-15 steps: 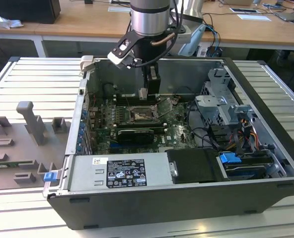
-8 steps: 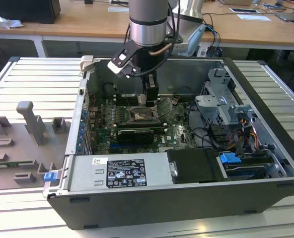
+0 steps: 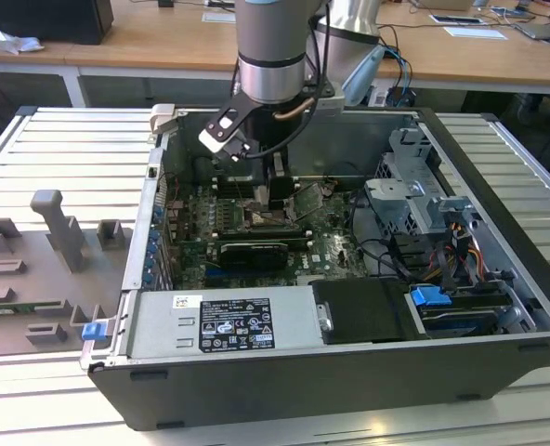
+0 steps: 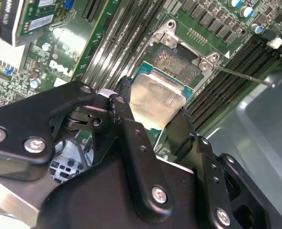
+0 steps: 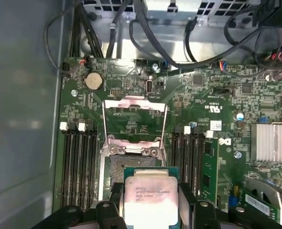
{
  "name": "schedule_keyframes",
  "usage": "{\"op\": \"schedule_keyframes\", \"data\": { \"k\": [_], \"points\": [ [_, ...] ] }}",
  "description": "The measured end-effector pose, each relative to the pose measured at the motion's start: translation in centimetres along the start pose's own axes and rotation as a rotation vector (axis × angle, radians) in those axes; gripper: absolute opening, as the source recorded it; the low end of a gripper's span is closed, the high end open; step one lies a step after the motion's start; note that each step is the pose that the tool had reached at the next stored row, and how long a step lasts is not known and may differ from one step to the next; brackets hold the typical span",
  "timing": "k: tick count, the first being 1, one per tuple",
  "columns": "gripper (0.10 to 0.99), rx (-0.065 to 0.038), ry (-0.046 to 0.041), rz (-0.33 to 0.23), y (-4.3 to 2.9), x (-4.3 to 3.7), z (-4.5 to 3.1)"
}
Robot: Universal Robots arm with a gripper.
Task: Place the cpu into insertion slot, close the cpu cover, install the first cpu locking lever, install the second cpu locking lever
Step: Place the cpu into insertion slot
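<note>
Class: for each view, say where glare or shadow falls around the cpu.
Second wrist view: glare whitens the cpu top. First wrist view: glare whitens the lower part of the cpu top; the case wall has a soft sheen. Exterior view: the slot lies dim under the arm.

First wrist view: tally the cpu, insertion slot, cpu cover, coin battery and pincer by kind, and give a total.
cpu: 1
insertion slot: 1
cpu cover: 1
coin battery: 1
pincer: 1
Total: 5
</note>
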State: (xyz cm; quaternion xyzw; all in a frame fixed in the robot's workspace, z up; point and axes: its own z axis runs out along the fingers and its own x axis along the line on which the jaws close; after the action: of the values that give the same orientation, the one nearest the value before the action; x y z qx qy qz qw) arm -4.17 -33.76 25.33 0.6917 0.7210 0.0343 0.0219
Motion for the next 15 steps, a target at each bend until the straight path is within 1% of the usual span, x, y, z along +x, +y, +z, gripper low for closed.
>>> {"op": "schedule_keyframes", "data": {
  "k": [4,15],
  "points": [
    [0.541,0.000,-0.0001,0.000,-0.11,0.25,0.63],
    [0.541,0.000,-0.0001,0.000,-0.15,0.46,1.19]
  ]
}}
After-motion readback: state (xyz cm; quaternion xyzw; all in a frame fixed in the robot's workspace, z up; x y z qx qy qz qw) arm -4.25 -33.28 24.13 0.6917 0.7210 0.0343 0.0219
